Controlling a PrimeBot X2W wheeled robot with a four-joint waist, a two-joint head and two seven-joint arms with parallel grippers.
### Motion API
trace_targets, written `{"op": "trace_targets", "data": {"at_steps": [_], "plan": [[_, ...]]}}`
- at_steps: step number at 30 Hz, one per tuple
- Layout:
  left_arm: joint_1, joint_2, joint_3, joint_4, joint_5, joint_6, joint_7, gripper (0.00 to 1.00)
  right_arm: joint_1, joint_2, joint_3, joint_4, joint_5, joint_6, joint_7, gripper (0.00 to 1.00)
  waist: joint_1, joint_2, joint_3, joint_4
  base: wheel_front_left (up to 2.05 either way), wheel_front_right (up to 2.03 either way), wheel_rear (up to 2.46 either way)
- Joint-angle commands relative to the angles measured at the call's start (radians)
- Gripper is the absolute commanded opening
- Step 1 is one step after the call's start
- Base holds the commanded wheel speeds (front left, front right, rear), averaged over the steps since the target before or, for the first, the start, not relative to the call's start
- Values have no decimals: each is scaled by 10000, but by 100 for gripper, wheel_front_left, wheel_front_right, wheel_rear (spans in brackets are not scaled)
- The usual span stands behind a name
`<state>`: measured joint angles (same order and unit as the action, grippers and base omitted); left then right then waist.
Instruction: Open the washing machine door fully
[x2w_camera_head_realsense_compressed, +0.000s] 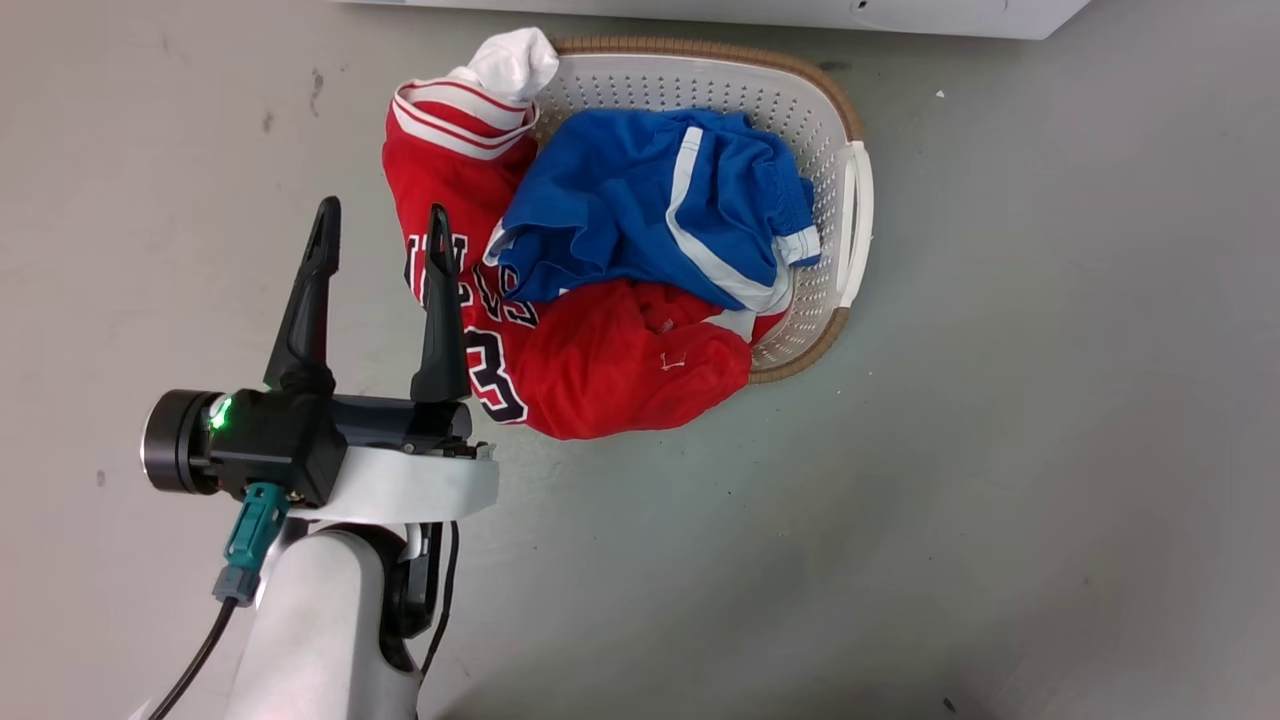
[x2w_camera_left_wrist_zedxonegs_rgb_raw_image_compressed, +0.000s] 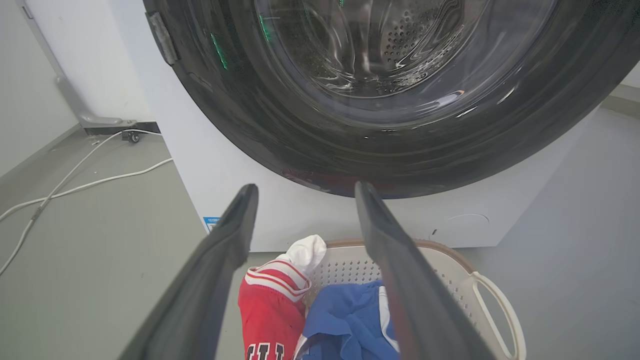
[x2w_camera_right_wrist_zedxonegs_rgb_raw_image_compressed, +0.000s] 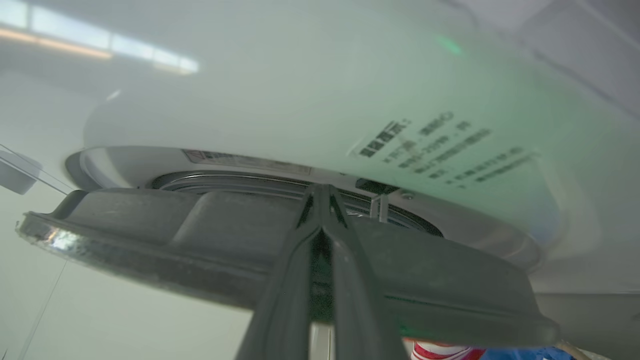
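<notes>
Note left gripper (x2w_camera_head_realsense_compressed: 383, 210), jaws apart, at 9 o'clock of laundry basket (x2w_camera_head_realsense_compressed: 860, 190). Note right gripper (x2w_camera_right_wrist_zedxonegs_rgb_raw_image_compressed: 320, 189), jaws together, tips at rim of washing machine door (x2w_camera_right_wrist_zedxonegs_rgb_raw_image_compressed: 150, 235), ajar off washing machine (x2w_camera_right_wrist_zedxonegs_rgb_raw_image_compressed: 300, 90) at 12 o'clock.

"What's carrying everything, and what do you have on it?"

"You've a smooth grey floor (x2w_camera_head_realsense_compressed: 1000, 500) with a few dark scuffs (x2w_camera_head_realsense_compressed: 315, 90) to your left. The white machine (x2w_camera_left_wrist_zedxonegs_rgb_raw_image_compressed: 225, 200) stands on it, and a pale perforated basket (x2w_camera_head_realsense_compressed: 855, 200) with a brown rim sits just in front of its base."

"Anything loose?"

"Yes. A red jersey (x2w_camera_head_realsense_compressed: 600, 380) spills over the basket's near left side, and its lower part lies on the floor. In your left wrist view, white cables (x2w_camera_left_wrist_zedxonegs_rgb_raw_image_compressed: 100, 182) trail across the floor beside the machine, well apart from the basket."
</notes>
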<state>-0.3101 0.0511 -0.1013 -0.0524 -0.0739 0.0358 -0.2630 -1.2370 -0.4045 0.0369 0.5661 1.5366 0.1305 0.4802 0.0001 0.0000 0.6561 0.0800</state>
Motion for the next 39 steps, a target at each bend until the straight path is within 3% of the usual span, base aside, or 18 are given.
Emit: {"op": "trace_targets", "data": {"at_steps": [1,12,29,39], "plan": [[-119,-12,-28,-22,-20,37,-28,100,-212,-14,174,141,-81,4,210,0,-1,0,63,39,0,0,0],[-264,-13,12,99,-80,-14,-28,100,-308,173,603,4,-190,21,1015,0,-1,0,143,72,0,0,0],[228,-15,342,281,-18,-125,-28,100,1497,175,774,-1354,37,14,1787,0,-1,0,-789,-344,0,0,0],[690,-14,536,301,12,-159,-28,100,3294,406,1494,-2352,43,15,2575,0,-1,0,-1550,-502,0,0,0]]}}
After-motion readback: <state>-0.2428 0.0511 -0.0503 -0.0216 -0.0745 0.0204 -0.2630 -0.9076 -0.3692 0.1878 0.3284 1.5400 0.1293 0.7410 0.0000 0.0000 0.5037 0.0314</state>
